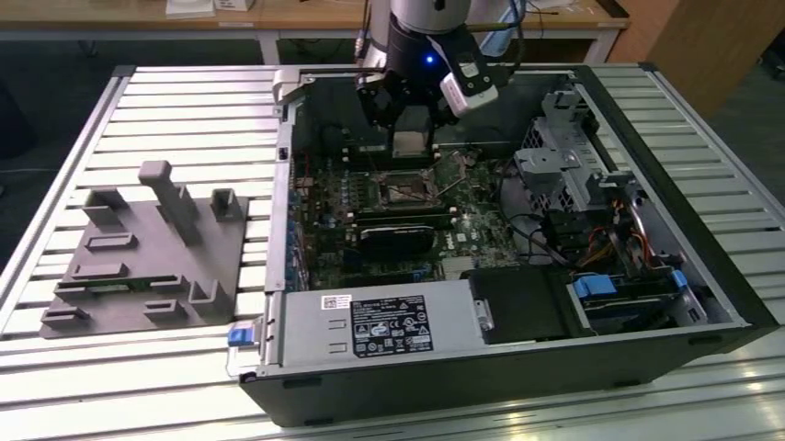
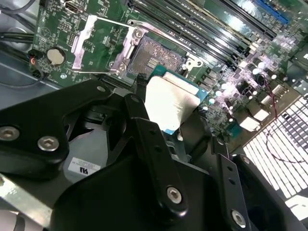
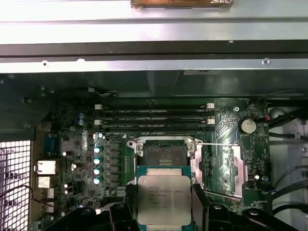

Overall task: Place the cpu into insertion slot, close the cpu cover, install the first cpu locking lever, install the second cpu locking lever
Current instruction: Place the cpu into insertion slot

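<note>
The cpu (image 3: pixel 164 199) is up in the air, pinched by two opposite edges, pale metal face toward the first wrist camera with a few lines of print on it. The jaws of the gripper (image 3: pixel 164 212) are clamped on it, one black finger (image 3: pixel 126 211) on each side. In the second wrist view the cpu (image 2: pixel 171 103) shows its green edge and hangs over the board, close to the insertion slot (image 2: pixel 156 55) but not in it.

One socket, and it is bare: the insertion slot (image 3: pixel 165 154) shows its dark centre inside a silvery rim. The cpu cover (image 3: pixel 198 166) lies flipped open right beside it, and two thin metal rods run along the cover's edges. In the second wrist view the cpu cover (image 2: pixel 83 41) sits between the slot and one coin cell battery (image 2: pixel 56 56).

Now the arm. In the exterior view it drops in from above, wrist pointing down into the open computer case (image 1: pixel 723 303), a blue light lit on its body. The gripper (image 1: pixel 407 138) holds the cpu (image 1: pixel 407 145) above the insertion slot (image 1: pixel 403 190), toward the far wall of the case.

There are two labels: a white sticker on the gripper body (image 2: pixel 84 166), and a black-and-white one on the power supply (image 1: pixel 386 326).

The case lies on a slatted bench (image 1: pixel 184 92). One grey fixture block (image 1: pixel 147 248) sits on the exterior view's left.
</note>
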`<state>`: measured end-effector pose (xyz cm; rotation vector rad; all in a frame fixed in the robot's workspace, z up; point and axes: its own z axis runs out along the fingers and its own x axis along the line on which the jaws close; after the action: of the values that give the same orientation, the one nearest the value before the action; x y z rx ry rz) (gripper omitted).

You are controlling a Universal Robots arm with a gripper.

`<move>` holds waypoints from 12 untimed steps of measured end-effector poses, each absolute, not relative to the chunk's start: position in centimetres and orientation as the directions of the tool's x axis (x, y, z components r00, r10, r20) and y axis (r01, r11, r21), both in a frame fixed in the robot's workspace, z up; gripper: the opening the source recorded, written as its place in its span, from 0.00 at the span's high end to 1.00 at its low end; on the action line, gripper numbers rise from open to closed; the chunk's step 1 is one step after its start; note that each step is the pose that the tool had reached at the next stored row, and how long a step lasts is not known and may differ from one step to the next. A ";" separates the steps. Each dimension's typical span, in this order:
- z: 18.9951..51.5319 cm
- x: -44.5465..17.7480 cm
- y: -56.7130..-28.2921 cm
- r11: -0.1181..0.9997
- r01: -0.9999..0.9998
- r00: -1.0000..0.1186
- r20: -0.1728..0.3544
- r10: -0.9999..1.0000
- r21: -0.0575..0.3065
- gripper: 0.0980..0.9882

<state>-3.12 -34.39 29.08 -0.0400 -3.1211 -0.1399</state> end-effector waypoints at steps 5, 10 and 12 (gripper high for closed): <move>28.2 -3.1 -34.4 0.996 0.026 -1.000 0.018 0.025 0.089 0.51; 27.3 -3.1 -34.3 0.996 0.026 -1.000 0.018 0.025 0.089 0.51; 26.9 -3.1 -34.2 0.996 0.026 -1.000 0.018 0.025 0.089 0.51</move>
<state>-3.14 -34.20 26.90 -0.0399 -3.1210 -0.1394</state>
